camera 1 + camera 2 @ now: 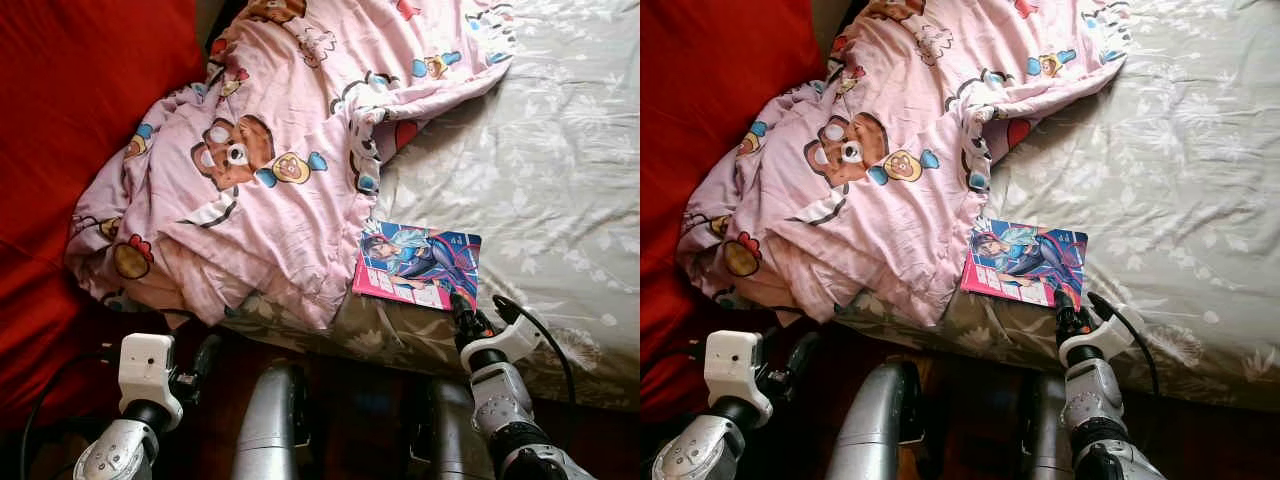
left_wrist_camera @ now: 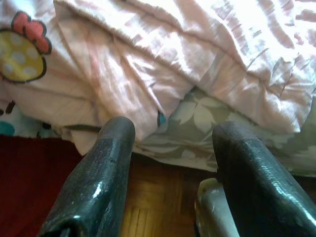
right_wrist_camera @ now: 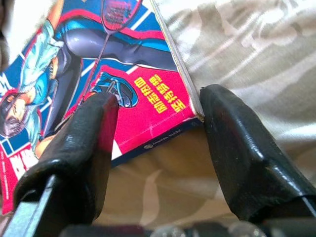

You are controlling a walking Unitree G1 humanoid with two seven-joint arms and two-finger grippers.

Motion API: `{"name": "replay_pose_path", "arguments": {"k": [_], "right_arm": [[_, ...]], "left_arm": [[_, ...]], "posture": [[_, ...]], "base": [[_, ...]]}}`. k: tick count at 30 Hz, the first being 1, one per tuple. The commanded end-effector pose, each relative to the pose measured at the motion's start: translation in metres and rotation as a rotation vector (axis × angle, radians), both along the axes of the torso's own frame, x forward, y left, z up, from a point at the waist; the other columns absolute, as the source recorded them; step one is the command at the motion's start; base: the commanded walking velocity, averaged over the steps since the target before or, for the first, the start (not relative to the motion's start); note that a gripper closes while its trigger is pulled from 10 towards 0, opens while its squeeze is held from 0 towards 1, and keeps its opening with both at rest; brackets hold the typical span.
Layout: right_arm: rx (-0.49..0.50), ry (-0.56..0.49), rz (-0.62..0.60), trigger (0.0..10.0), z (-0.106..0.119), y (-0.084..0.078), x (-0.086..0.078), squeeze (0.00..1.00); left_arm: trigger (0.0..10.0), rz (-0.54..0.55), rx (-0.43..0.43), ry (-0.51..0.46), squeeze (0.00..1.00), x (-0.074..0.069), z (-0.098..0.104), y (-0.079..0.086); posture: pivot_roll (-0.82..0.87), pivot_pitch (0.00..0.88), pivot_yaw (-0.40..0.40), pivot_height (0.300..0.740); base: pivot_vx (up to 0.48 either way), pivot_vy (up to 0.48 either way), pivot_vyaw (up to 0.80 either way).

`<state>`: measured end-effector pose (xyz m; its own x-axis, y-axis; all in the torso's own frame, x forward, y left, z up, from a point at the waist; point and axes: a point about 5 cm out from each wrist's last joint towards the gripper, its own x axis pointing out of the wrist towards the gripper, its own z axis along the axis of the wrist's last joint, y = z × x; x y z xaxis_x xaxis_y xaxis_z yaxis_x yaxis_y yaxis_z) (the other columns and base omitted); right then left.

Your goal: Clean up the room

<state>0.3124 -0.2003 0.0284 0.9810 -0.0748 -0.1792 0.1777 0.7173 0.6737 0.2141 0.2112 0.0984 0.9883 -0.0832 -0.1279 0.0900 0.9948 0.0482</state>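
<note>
Black fingers (image 3: pixel 89 143) of my right gripper (image 1: pixel 463 311) stand wide around the manga book's (image 1: pixel 418 263) near corner at the floral mattress (image 1: pixel 560 170) edge; a shallow bite could let it slip floorward; left gripper (image 2: pixel 173 168) idles wide below the pink duvet (image 1: pixel 270 150).

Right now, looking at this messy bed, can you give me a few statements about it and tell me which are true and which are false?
1. A comic book lies on the bed sheet. True.
2. The right gripper is shut on the comic book. False: its fingers stand open around one corner.
3. The pink blanket is folded neatly. False: it lies crumpled, hanging over the bed's edge.
4. The left gripper is open, near the blanket's hanging edge. True.
</note>
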Motion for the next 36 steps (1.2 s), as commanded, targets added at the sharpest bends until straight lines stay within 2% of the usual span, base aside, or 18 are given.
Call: {"name": "replay_pose_path", "arguments": {"k": [1, 9, 15, 20, 28, 33, 36], "right_arm": [[0.003, 0.003, 0.009, 10.0, -0.006, 0.006, -0.005, 0.0], [0.013, -0.021, -0.006, 10.0, -0.006, 0.008, -0.006, 0.0], [0.021, -0.041, -0.022, 10.0, 0.0, 0.006, -0.001, 0.0], [0.074, -0.022, -0.033, 10.0, -0.003, 0.007, -0.002, 0.0], [0.215, 0.082, -0.125, 10.0, -0.025, 0.0, -0.019, 0.0], [0.229, 0.109, -0.128, 10.0, -0.03, 0.002, -0.023, 0.0], [0.246, 0.089, -0.11, 10.0, -0.027, 0.004, -0.02, 0.0]], "left_arm": [[10.0, 0.016, 0.003, 0.046, 0.0, -0.007, -0.009, 0.004], [10.0, 0.015, 0.002, 0.043, 0.0, -0.007, -0.008, 0.004], [10.0, 0.017, 0.005, 0.051, 0.0, -0.011, -0.009, 0.005], [10.0, 0.004, 0.017, 0.054, 0.0, -0.012, -0.01, 0.002], [10.0, 0.01, 0.028, 0.051, 0.0, -0.018, -0.007, 0.004], [10.0, -0.003, 0.059, 0.059, 0.0, -0.022, -0.006, 0.005], [10.0, 0.002, 0.063, 0.057, 0.0, -0.023, -0.005, 0.007]], "posture": [[0.17, 0.373, 0.155, 0.612], [0.17, 0.371, 0.156, 0.612], [0.18, 0.374, 0.156, 0.612], [0.18, 0.376, 0.156, 0.612], [0.21, 0.394, 0.163, 0.612], [0.23, 0.403, 0.165, 0.612], [0.24, 0.407, 0.167, 0.612]], "base": [[0.0, 0.0, 0.0], [0.0, 0.0, 0.0], [0.0, 0.0, 0.0], [0.0, 0.0, 0.0], [0.0, 0.0, 0.0], [0.0, 0.0, 0.0], [0.0, 0.0, 0.0]]}}
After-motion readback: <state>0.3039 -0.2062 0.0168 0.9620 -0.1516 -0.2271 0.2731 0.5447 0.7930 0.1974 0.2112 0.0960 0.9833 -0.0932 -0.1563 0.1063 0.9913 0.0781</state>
